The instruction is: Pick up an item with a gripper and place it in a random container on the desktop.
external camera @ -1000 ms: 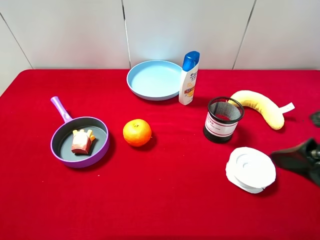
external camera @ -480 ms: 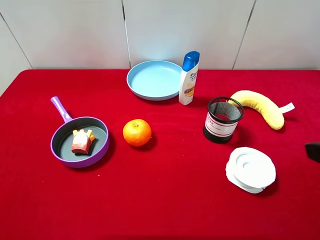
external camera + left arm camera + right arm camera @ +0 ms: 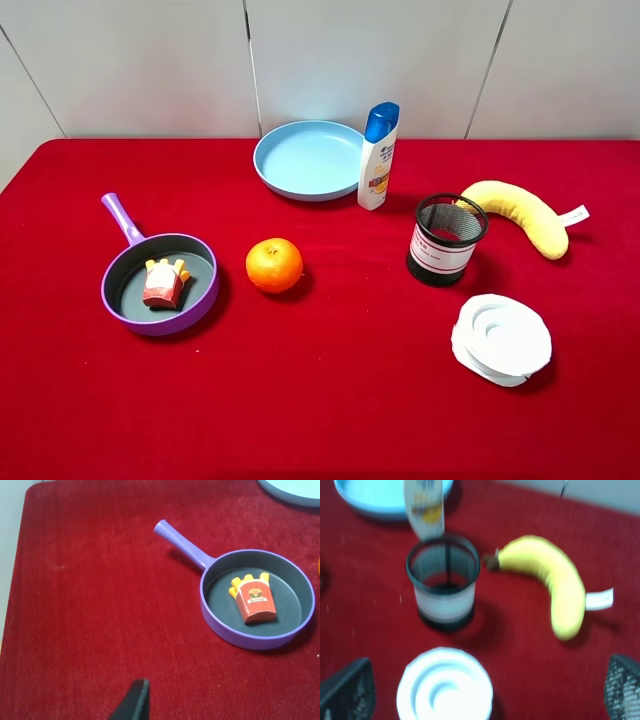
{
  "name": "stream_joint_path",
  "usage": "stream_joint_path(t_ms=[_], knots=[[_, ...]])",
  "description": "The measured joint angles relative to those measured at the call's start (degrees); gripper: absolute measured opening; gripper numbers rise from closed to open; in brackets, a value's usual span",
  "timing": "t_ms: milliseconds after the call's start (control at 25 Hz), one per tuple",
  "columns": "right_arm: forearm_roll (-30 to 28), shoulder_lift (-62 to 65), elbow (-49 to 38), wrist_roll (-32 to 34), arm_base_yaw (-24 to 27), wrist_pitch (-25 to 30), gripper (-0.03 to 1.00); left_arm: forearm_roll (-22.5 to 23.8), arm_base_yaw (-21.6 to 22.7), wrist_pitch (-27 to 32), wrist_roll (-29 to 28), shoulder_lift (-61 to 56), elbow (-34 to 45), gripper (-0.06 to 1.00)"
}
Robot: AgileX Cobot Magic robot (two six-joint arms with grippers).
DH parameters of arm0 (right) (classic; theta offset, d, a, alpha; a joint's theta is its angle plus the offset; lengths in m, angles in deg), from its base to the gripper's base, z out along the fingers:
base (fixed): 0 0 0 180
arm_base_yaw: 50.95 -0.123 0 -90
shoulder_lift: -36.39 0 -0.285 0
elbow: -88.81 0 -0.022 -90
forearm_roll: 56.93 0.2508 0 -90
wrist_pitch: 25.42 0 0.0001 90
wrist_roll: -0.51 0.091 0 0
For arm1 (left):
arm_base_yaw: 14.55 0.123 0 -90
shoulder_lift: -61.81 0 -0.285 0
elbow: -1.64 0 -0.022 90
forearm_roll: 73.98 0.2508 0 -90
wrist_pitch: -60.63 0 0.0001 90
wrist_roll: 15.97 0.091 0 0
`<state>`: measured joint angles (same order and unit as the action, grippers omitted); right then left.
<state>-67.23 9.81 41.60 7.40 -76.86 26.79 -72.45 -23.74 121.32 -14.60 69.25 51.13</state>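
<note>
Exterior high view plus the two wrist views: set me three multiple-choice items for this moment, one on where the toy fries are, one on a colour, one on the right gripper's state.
1. Where do the toy fries lie?
A. In the purple frying pan
B. On the light blue plate
C. In the black mesh cup

2. What colour is the shampoo bottle cap?
A. Red
B. Blue
C. Yellow

3. How does the right gripper stand?
A. Shut on the banana
B. Shut on the white lid
C. Open, holding nothing

Answers: 1 A, the carton rests on the pan's grey inside in both the exterior and left wrist views. 2 B, the cap is blue above a white body. 3 C, its fingers sit far apart at the right wrist view's edges, with nothing between them.
</note>
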Motion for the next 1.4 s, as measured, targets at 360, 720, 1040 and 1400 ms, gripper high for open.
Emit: stream_joint_path(t_ms=[360, 720, 1040, 1400], knots=[[0.19, 8.01, -1.29, 0.00, 4.20, -3.69, 0.69, 0.00, 0.00, 0.00, 0.00, 0.00, 0.00, 0.99], [0.63, 14.14, -2.37, 0.00, 5.79, -6.55, 0.69, 0.00, 0.00, 0.00, 0.00, 0.00, 0.00, 0.99], [0.68, 18.67, -2.90, 0.00, 5.79, -7.18, 0.69, 0.00, 0.00, 0.00, 0.00, 0.00, 0.00, 0.99], [0.68, 19.10, -2.90, 0.00, 5.79, -7.59, 0.69, 0.00, 0.00, 0.00, 0.00, 0.00, 0.00, 0.99]])
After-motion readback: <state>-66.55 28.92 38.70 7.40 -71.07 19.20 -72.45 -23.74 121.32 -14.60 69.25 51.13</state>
